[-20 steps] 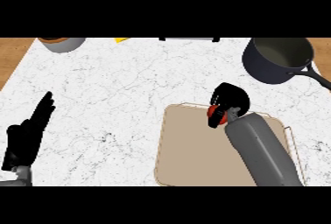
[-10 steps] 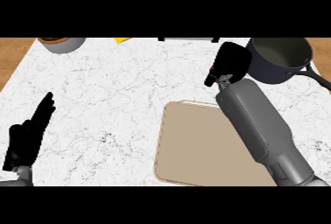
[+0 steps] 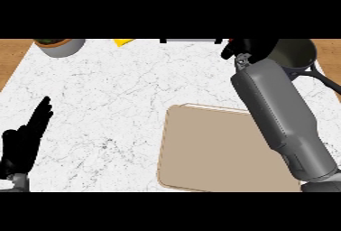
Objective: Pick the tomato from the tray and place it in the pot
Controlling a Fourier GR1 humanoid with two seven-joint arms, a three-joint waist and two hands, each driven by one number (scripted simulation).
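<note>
Your right hand is at the far right of the counter, at the end of a grey forearm that runs up from the near right corner and crosses the right side of the tray. Its fingers are curled shut around something. All you can make out of the tomato is a sliver of red at the hand's far left edge, as the black fingers hide the rest. The hand sits just left of the pot, over or against its left rim (from this steep angle you cannot tell whether they touch). It is not over the middle of the pot's opening.

The pot is dark grey and stands upright at the far right corner, with its handle running off to the right and nearer you. The tan tray lies flat in the near right part of the counter, well apart from the pot, and its visible surface is plain.

Your left hand rests at the near left edge, with straight fingers pointing away from you and holding nothing.

Along the far edge you have a grey bowl with something brown and green in it at the left. Further right are a yellow scrap and a dark flat item, both cut off by the edge of the view.
</note>
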